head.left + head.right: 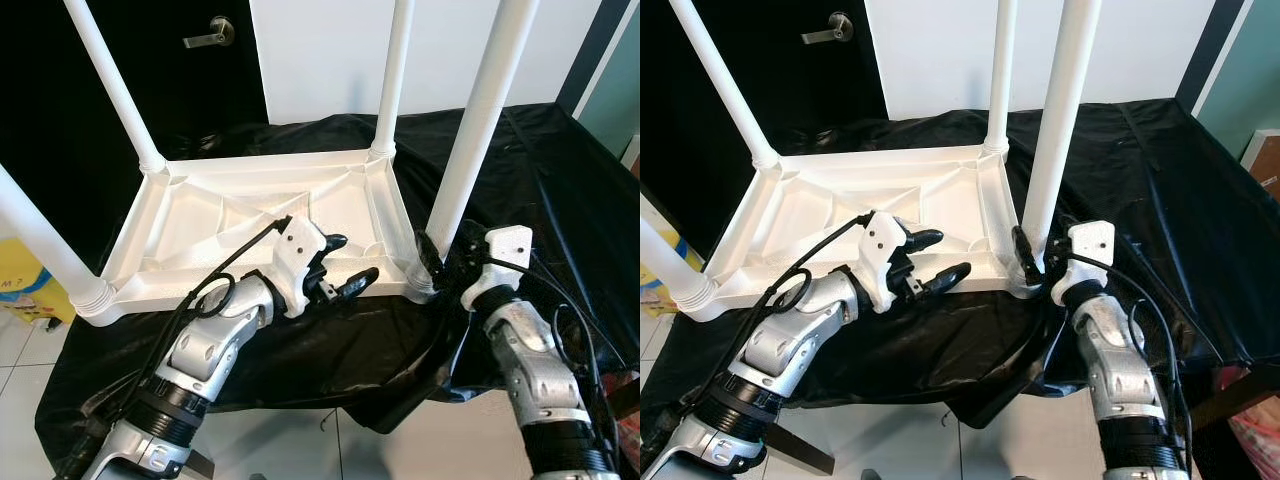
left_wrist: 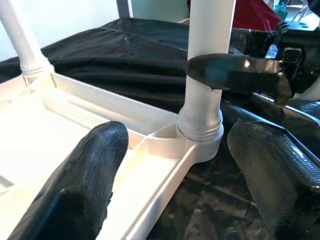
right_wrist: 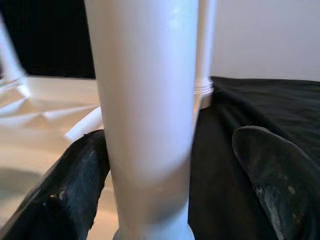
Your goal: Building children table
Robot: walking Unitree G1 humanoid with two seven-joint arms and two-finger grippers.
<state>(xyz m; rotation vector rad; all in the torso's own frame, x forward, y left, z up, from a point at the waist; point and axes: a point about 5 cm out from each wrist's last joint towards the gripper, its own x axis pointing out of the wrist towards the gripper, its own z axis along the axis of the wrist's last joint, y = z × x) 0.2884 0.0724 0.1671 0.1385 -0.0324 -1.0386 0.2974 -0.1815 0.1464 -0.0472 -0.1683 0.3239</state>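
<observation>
An upside-down white plastic children's table [image 1: 250,215] lies on a black cloth [image 1: 545,180], with its legs pointing up. My left gripper [image 1: 346,262] hovers open over the table's near rim; one finger [image 2: 85,175] is above the ribbed underside and the other is outside the edge. My right gripper [image 1: 1036,260] stands open around the base of the near right leg [image 1: 475,130]. In the right wrist view, one finger [image 3: 75,185] rests against that leg [image 3: 145,110] and the other finger [image 3: 270,175] stands apart from it.
Three more legs rise: far left [image 1: 115,85], far right [image 1: 392,75] and near left [image 1: 40,240]. A dark door with a lever handle [image 1: 210,35] stands behind. A yellow object [image 1: 25,285] sits on the tiled floor at left. The cloth hangs over the front edge.
</observation>
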